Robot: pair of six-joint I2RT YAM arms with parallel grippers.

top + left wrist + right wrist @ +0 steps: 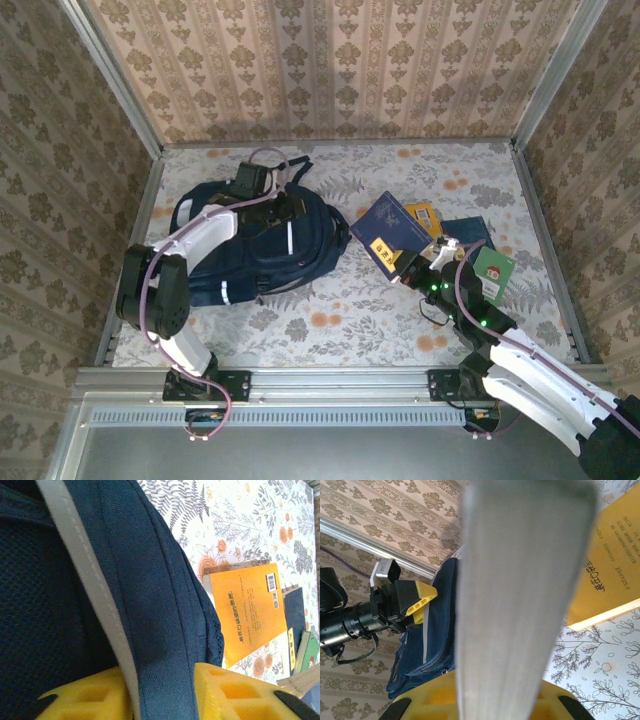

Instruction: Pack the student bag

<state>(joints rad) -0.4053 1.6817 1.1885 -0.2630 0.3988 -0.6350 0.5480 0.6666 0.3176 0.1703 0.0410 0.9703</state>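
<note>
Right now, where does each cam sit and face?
Top external: above, behind the bases, looking down; both arms, student bag, book.
Left wrist: faces right along bag toward orange book; left pincer astride fabric.
Right wrist: faces left toward bag; right pincer clamps the book.
Shared: bag in all; orange book in both wrist views.

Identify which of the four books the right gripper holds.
The navy book with the yellow label, clamped in the right gripper; the orange book, dark notebook and green book lie free beside it.
</note>
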